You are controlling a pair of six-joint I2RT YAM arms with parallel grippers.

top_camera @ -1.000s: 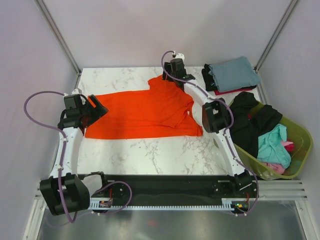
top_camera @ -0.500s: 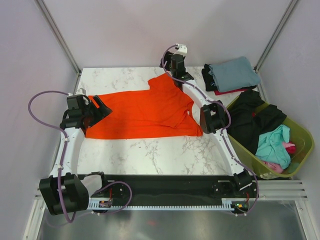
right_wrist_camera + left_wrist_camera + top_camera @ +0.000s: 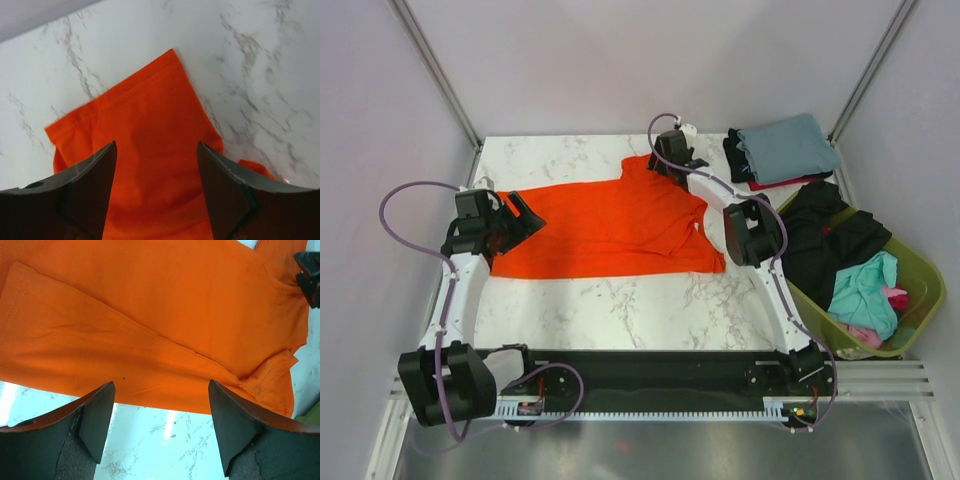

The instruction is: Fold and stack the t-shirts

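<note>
**Grippers.** The left gripper (image 3: pixel 523 214) (image 3: pixel 160 432) has its jaws set wide apart and grips nothing. It sits over the left end of the bright orange short-sleeved cloth t-shirt (image 3: pixel 610 225) (image 3: pixel 150 315) (image 3: pixel 145 150). It does not touch the cloth. The right gripper (image 3: pixel 663 162) (image 3: pixel 157 192) is likewise spread wide and empty, positioned over a sleeve with a stitched hem at the shirt's far edge.

**Shirt.** It lies mostly flat on the white marble-patterned table (image 3: pixel 620 300), with one long diagonal crease.

**Containers.** The olive-green plastic basket (image 3: pixel 923 270) at the right holds a crumpled black garment (image 3: pixel 825 235), a teal garment (image 3: pixel 865 290) and a pink garment (image 3: pixel 895 297).

**Stack.** At the far right corner, a folded grey-blue shirt (image 3: pixel 788 145) rests on a black layer (image 3: pixel 734 155) and a red layer (image 3: pixel 775 183).
</note>
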